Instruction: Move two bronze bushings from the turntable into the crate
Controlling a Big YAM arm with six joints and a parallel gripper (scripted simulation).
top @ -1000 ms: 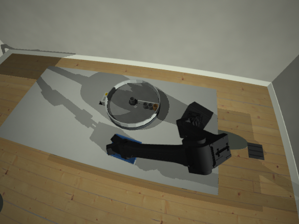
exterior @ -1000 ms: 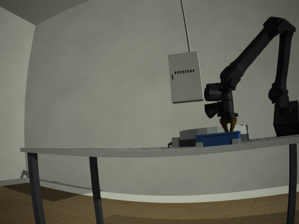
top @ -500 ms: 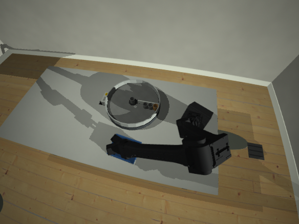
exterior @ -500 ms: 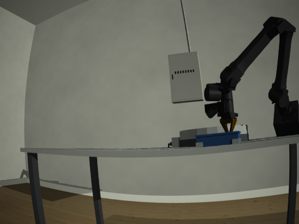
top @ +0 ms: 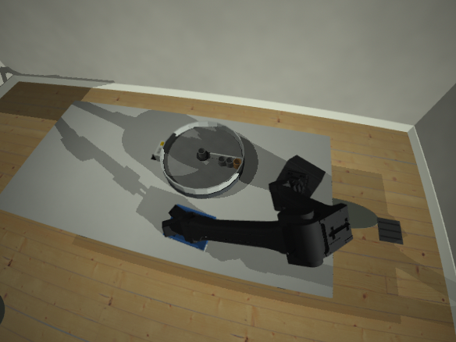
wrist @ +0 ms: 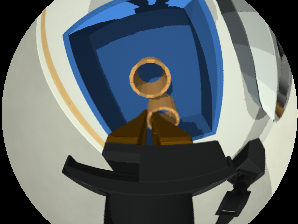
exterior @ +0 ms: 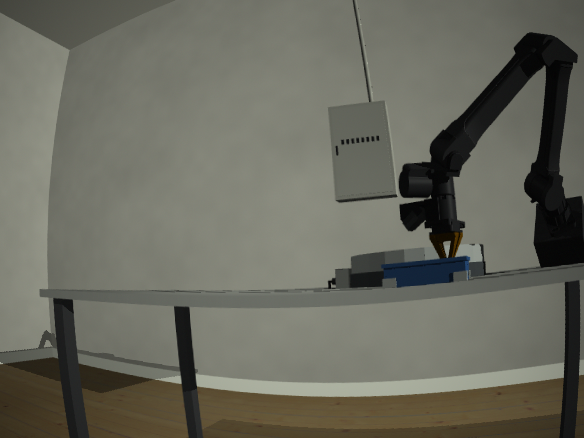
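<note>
The blue crate (wrist: 144, 66) lies below my gripper (wrist: 149, 113), and one bronze bushing (wrist: 149, 78) stands on its floor. My gripper is shut on a second bronze bushing (wrist: 164, 116) and holds it just above the crate's inside. In the side view the gripper (exterior: 446, 250) dips to the rim of the crate (exterior: 426, 271). In the overhead view the arm hides most of the crate. The turntable (top: 203, 158) holds a dark centre sleeve (top: 202, 154), two grey bushings (top: 225, 161) and one bronze bushing (top: 236, 162) near its right rim.
A small white box (top: 158, 150) sits at the turntable's left edge. The arm's base (top: 298, 183) stands at the right of the grey mat. A grey cabinet (exterior: 362, 150) hangs on the wall behind the table.
</note>
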